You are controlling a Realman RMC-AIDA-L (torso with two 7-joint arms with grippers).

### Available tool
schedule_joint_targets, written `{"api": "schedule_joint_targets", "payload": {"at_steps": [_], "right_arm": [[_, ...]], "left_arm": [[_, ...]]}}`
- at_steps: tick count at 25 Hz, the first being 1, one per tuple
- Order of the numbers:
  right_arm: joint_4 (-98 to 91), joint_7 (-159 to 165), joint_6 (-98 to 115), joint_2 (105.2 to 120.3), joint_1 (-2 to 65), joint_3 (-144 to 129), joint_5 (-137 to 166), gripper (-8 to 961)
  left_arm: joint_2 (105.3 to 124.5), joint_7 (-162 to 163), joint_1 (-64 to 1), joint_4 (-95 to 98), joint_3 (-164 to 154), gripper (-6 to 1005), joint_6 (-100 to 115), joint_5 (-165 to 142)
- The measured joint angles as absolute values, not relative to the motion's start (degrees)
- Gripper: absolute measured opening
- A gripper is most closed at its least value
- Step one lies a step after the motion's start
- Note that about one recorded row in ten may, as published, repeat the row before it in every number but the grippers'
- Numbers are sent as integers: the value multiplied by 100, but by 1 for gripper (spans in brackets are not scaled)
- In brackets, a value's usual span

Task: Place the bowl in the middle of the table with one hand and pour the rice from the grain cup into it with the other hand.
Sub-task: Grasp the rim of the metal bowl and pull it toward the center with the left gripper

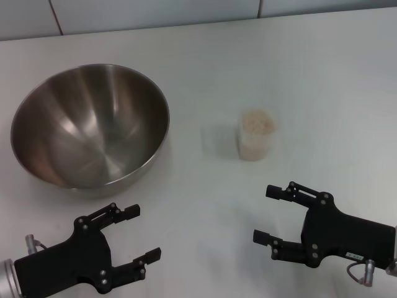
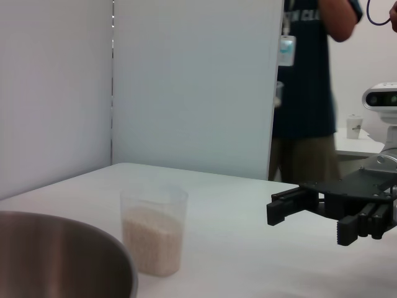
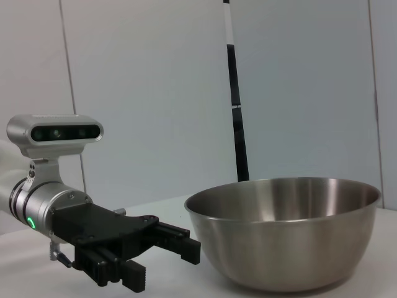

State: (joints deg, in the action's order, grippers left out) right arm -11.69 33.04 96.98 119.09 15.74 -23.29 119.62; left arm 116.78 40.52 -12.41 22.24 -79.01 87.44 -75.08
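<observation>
Sitting on the white table point(image 1: 322, 74), the steel bowl point(image 1: 90, 126) is left of the grain cup point(image 1: 256, 135) of rice point(image 1: 257, 123). Nearer than the bowl, left gripper point(image 1: 140, 233) and right gripper point(image 1: 267, 214) hover, fingers apart, holding nothing.

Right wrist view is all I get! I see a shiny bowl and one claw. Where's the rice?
Observer: The rice sits in the grain cup, standing upright to the right of the bowl on the table.
Operator: Is my own claw holding the cup?
Observer: No. The right claw is open, nearer the robot than the cup, not touching it.
Operator: Is the bowl in the middle?
Observer: No, it's on the table's left side, beyond the open left claw.
</observation>
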Motion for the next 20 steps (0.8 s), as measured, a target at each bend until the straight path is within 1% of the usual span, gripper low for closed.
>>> {"api": "schedule_joint_targets", "payload": {"at_steps": [9, 12, 13, 15, 16, 18, 20], "right_arm": [[-1169, 3278, 9689, 11918, 1573, -2329, 11961, 813], [-1169, 3270, 9692, 11918, 1576, -2329, 11961, 812], [-1169, 3270, 9693, 11918, 1580, -2329, 11961, 812], [-1169, 3271, 9701, 11918, 1600, -2329, 11961, 812], [-1169, 3271, 9710, 11918, 1605, -2329, 11961, 812], [-1169, 3271, 9721, 11918, 1608, -2329, 11961, 812], [-1169, 3273, 9722, 11918, 1608, -2329, 11961, 812]], "left_arm": [[11680, 4150, -1233, 2262, -7887, 788, 8818, -7507], [11715, 4398, -1186, 2490, -7695, 785, 9039, -7470], [11773, 4685, -1140, 2825, -7397, 784, 9207, -7468], [11823, 5179, -1116, 3334, -7145, 783, 9222, -7477], [11823, 5179, -1116, 3334, -7145, 782, 9222, -7477], [11843, 6112, -1042, 4399, -7005, 780, 8718, -7478], [11843, 6587, -941, 5044, -7013, 779, 8233, -7490]]}}
